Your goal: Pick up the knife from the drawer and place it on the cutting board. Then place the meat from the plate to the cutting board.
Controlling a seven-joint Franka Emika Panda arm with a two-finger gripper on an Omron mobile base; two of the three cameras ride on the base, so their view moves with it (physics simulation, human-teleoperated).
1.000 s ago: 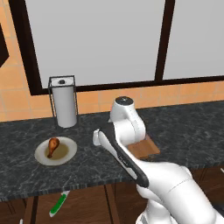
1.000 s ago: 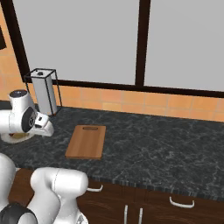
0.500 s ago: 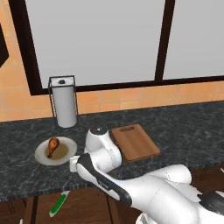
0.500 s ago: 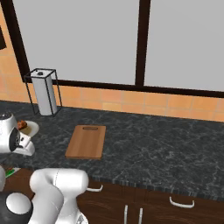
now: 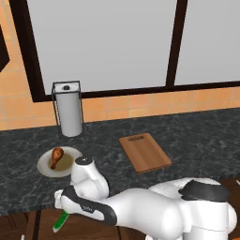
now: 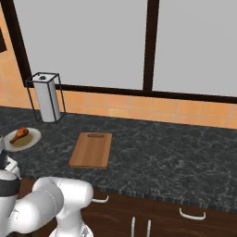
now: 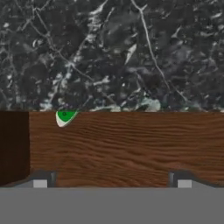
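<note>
The knife's green handle [image 5: 61,221] pokes out of the open drawer, just below the counter's front edge. Part of the green handle [image 7: 65,117] peeks out at the edge of the wooden drawer front [image 7: 131,144] in the hand view. My gripper [image 7: 112,183] is open and empty, low at the counter's front edge and right above the knife. The meat [image 5: 57,156] lies on the round plate [image 5: 47,168] at the left. To the right, the cutting board [image 5: 144,152] rests bare on the dark counter. The blade is hidden.
A paper towel holder [image 5: 69,108] stands at the back, behind the plate. The dark marble counter [image 5: 201,136] runs to the right under the windows. Cabinet handles [image 6: 192,214] show below its front edge.
The arm has swung left and down, from above the counter beside the board to the front edge over the drawer. The jaws have stayed open.
</note>
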